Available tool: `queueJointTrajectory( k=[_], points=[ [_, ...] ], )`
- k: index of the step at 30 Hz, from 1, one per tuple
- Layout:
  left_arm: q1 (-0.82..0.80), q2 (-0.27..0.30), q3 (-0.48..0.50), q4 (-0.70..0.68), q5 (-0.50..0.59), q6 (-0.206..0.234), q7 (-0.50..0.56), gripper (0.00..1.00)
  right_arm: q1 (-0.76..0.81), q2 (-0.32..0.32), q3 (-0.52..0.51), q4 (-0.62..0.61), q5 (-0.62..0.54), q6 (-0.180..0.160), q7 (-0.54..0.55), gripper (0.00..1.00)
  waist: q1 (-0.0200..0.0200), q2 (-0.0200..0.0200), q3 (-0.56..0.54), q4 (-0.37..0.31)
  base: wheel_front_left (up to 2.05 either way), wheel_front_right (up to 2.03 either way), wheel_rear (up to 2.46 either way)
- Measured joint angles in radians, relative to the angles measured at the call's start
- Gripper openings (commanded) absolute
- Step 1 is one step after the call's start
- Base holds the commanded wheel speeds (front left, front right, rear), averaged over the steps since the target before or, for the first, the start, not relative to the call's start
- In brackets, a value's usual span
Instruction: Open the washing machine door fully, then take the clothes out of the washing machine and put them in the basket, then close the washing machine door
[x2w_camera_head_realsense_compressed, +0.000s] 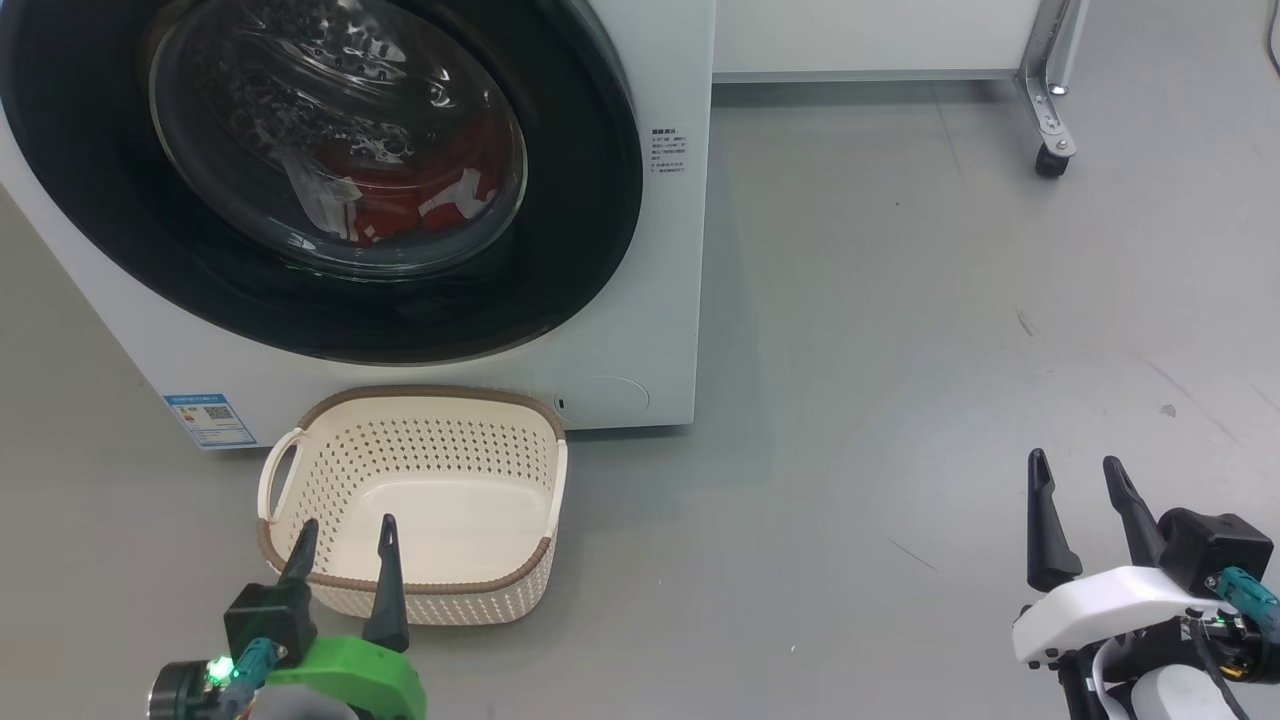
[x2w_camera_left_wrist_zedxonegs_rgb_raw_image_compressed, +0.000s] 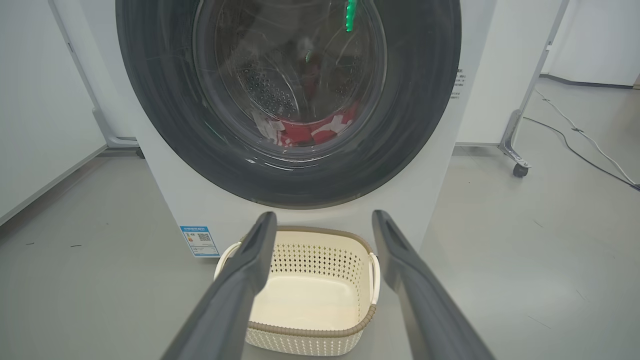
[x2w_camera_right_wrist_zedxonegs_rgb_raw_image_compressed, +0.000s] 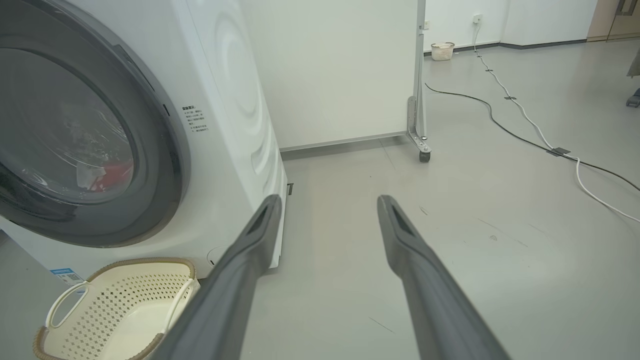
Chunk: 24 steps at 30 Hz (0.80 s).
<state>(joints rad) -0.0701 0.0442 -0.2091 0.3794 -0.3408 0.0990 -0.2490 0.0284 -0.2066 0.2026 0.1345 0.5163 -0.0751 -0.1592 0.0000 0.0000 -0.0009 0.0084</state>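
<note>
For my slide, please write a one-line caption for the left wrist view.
Open left claw faces the closed washing machine door, red clothes visible behind it, empty basket below.

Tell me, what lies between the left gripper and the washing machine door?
The empty basket stands on the floor between the left gripper and the door, right before the machine. The head and left wrist views both show it.

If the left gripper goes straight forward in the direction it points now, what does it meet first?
Probably the washing machine, on the closed washing machine door. The open left gripper seems to aim over the basket, but depth is unclear, so it might catch the far rim.
</note>
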Motion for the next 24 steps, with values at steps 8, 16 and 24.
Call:
queueJointTrajectory(
  k=[8,16,24],
  points=[
    [-0.008,0.0,-0.004,0.005,-0.026,0.002,0.0,1.0,0.0,0.002,-0.002,0.004,0.0,-0.008,0.0,1.0,0.0,0.0,0.001,0.0,0.0,0.0,0.0],
    [-0.009,0.0,-0.011,0.012,-0.026,0.002,0.0,1.0,-0.001,0.002,-0.002,0.007,-0.001,-0.008,0.0,1.0,0.0,0.0,0.003,0.0,0.0,0.0,0.0],
    [-0.013,0.0,-0.015,0.012,-0.026,0.007,0.0,1.0,-0.005,0.002,-0.002,0.006,-0.001,-0.008,0.0,1.0,0.0,0.0,0.006,0.003,0.0,0.0,0.0]
  ],
)
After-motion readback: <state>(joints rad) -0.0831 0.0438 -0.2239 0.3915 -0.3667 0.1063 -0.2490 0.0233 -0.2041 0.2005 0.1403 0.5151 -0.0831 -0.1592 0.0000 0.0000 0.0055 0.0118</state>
